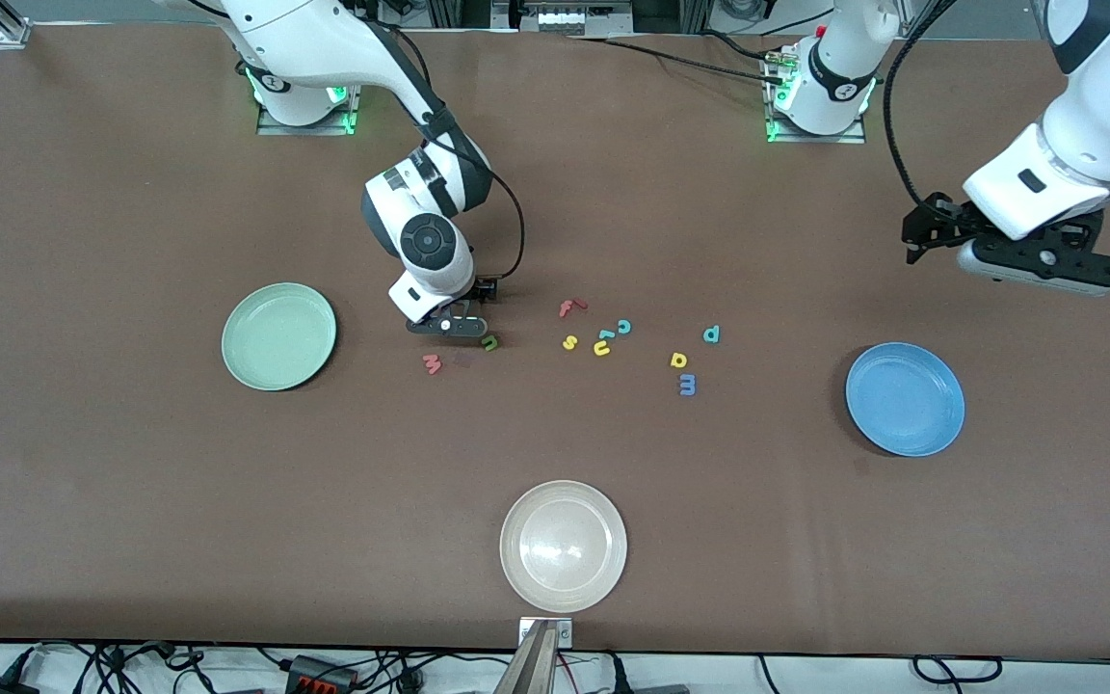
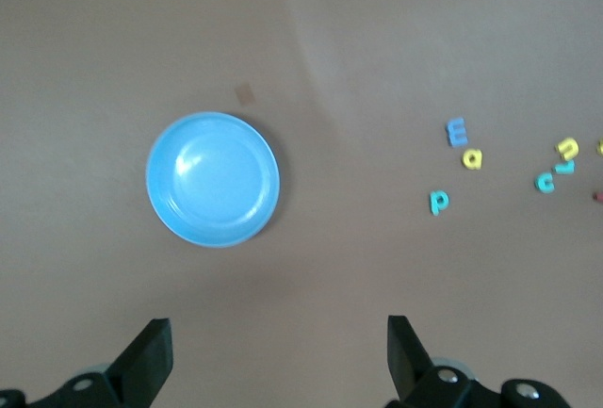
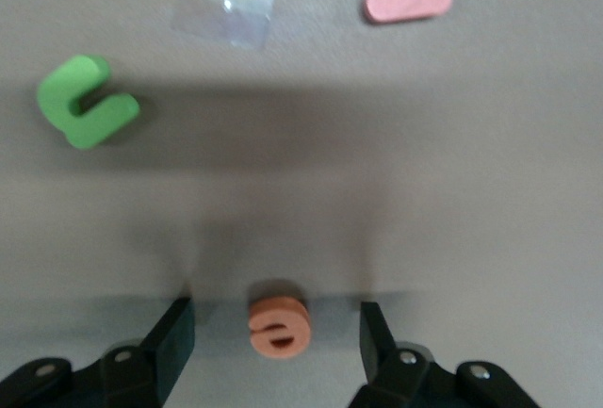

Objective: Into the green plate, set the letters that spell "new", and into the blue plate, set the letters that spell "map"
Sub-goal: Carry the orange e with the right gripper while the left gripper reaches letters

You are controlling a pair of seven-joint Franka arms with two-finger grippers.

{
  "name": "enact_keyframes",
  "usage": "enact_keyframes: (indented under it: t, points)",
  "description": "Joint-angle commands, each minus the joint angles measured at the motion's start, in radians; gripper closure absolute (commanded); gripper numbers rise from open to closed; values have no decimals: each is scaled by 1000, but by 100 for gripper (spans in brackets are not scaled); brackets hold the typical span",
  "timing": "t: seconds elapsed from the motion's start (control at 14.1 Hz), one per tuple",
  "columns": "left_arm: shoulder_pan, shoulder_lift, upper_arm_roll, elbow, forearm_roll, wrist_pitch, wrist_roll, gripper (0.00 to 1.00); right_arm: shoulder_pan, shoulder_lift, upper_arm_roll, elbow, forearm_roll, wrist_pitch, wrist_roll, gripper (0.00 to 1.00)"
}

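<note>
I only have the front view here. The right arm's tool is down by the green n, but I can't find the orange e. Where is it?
Observer: The right wrist view shows the orange e lying on the table between the fingers of the right tool.
Operator: Is it gripped?
Observer: No. The jaws stand open, with a gap on each side of the letter.
Operator: And the left tool?
Observer: The left wrist view shows the left tool open and holding nothing, up over the table beside the blue plate.
</note>
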Motion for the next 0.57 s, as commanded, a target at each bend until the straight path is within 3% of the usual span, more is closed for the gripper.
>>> enact_keyframes:
  t: [0.0, 0.14, 0.5]
  points:
    - [-12, 27, -28, 7, -20, -41, 6, 0, 15, -43, -10, -27, 11, -46, 18, 31]
    - [-14, 53, -28, 23, -22, -27, -1, 0, 13, -38, -9, -24, 11, -42, 18, 40]
    - [-17, 185, -79, 34, -24, 114, -78, 0, 13, -14, -10, -19, 8, 15, 15, 40]
